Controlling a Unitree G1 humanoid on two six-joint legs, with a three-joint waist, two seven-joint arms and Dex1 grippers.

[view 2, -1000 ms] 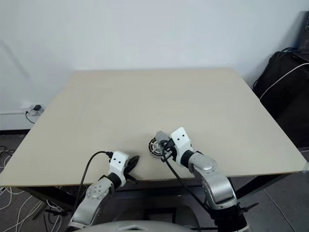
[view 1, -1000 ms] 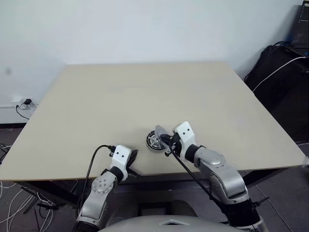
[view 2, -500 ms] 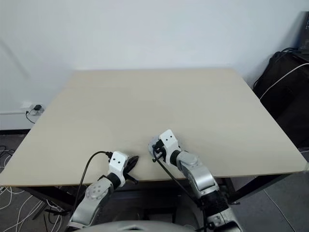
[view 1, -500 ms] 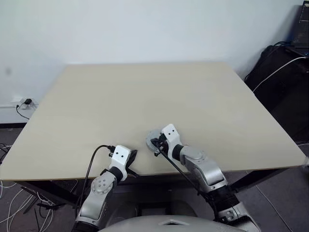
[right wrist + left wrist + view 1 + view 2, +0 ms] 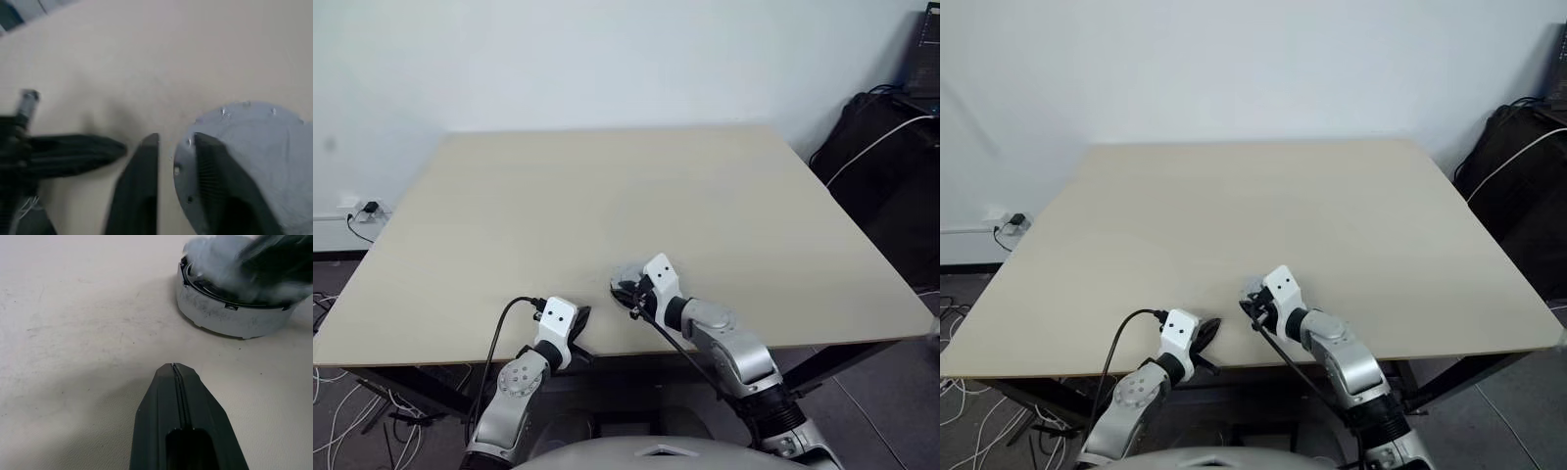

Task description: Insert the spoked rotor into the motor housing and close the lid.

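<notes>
The pale silver lid [image 5: 247, 147] is still moving over, not yet seated on, the round motor housing [image 5: 220, 316], near the table's front edge. My right gripper [image 5: 177, 139] is open, its fingers a little apart astride the lid's rim: one finger [image 5: 210, 161] rests over the lid, the other stands outside it. In the head views the right gripper [image 5: 628, 291] sits right at the lid [image 5: 624, 273]. The spoked rotor is hidden. To the left, my left gripper [image 5: 173, 367] is shut and empty, low over the table and pointing toward the housing, a short way off it.
The beige table [image 5: 607, 196] stretches far and wide beyond the parts. Its front edge runs just on my side of both grippers. Dark bags and cables [image 5: 891, 147] stand off the table's right side, and a wall socket [image 5: 357, 208] is at the left.
My right gripper has moved left and brought the lid down over the housing. Its fingers have parted. The left gripper has stayed put.
</notes>
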